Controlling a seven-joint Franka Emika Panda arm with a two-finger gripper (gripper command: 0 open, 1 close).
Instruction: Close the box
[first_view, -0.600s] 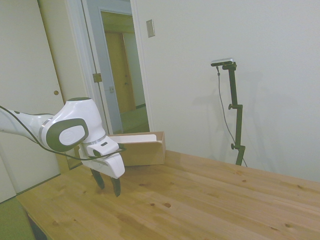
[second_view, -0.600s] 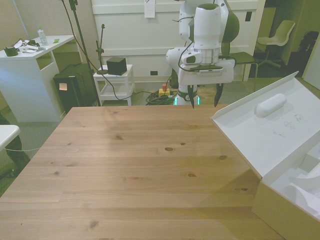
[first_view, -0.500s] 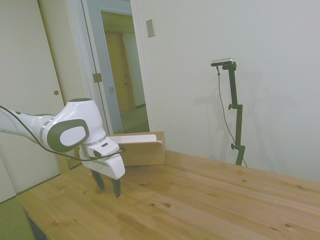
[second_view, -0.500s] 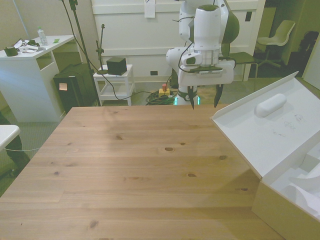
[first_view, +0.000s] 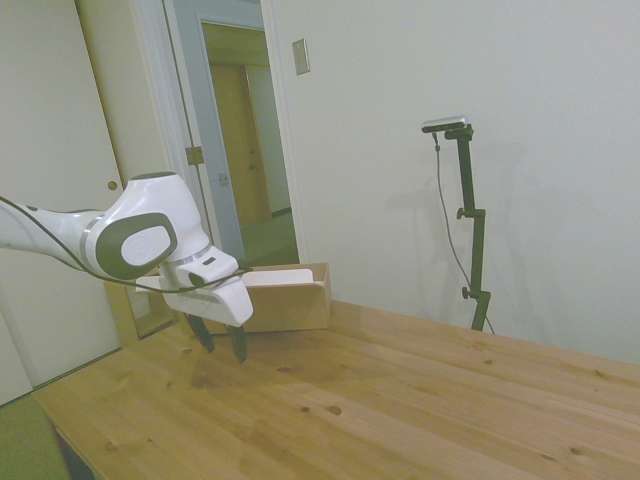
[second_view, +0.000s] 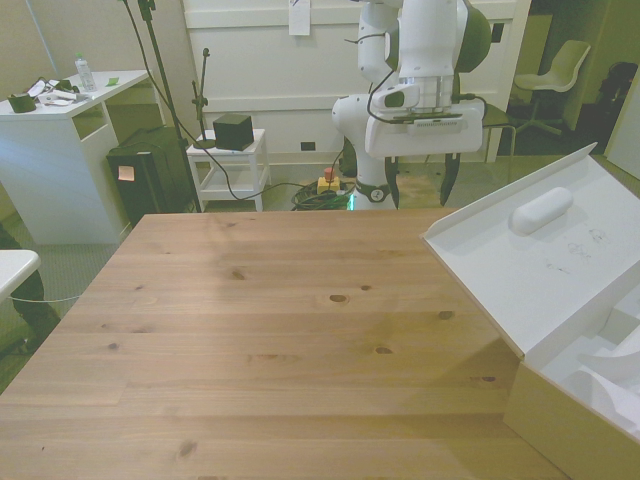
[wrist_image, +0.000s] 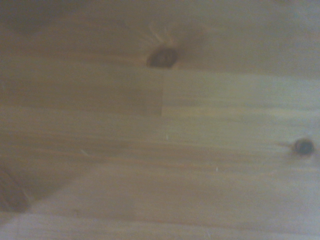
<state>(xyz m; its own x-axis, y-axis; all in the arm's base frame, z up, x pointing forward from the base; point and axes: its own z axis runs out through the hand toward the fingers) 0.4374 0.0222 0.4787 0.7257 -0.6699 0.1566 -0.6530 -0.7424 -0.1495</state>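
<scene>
The gripper (second_view: 420, 185) was found with its two fingers spread apart and nothing between them, hanging above the table (second_view: 280, 330) near the robot-side edge. Directly beneath it only bare planks and dark knots were recorded in the wrist view, out of focus.

The box (second_view: 560, 390) was noted well apart from the gripper — toward the front view's right and nearer that camera, at the table's corner. Its lid (second_view: 535, 260) was observed standing open, white inner face turned up and leaning toward the gripper's side, with a white oval bulge (second_view: 541, 210) near its upper edge. The task was judged not yet begun in contact terms.

Risks were assessed as follows. If the lid were pushed low, close to its hinge, the whole box might be shoved along the table rather than closed. If the fingers were brought in above the lid's free edge, the flap might be pressed further open. White inserts (second_view: 610, 375) inside the box might hold the lid off a full seat — this could not be confirmed.

Between gripper and box no obstruction was recorded. Farther off, behind the arm, a white step stool (second_view: 228, 170) carrying a black cube (second_view: 232, 130), a white desk (second_view: 60, 150) and a chair (second_view: 560, 75) were noted, all clear of the working path.
</scene>
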